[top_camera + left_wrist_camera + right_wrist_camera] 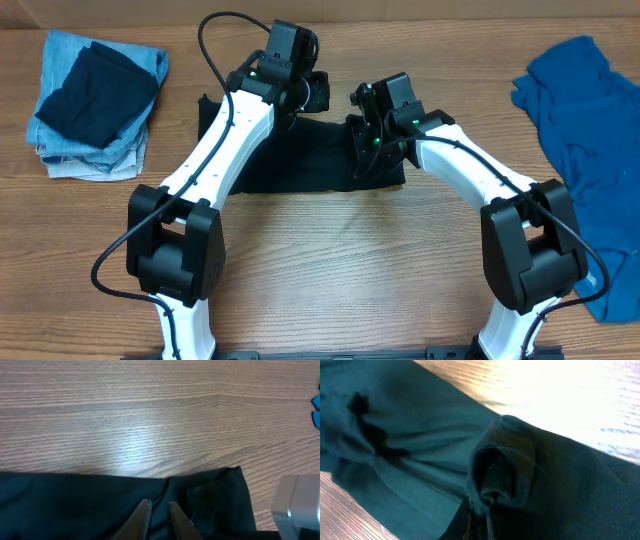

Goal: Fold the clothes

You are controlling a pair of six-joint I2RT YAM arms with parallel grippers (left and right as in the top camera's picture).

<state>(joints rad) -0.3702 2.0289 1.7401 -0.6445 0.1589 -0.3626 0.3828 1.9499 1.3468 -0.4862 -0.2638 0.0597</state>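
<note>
Both arms are long white tubes with fat black joints in between. The left arm [215,150] and the right arm [470,175] look just the same. A thin black cable [212,40] makes a loop behind the left hand [312,92]. Tiny green lights [415,123] glow just behind the right hand [365,142]. A black box sits on top of each hand. Up close, the fingers [142,520] are thin, grey and pointy
</note>
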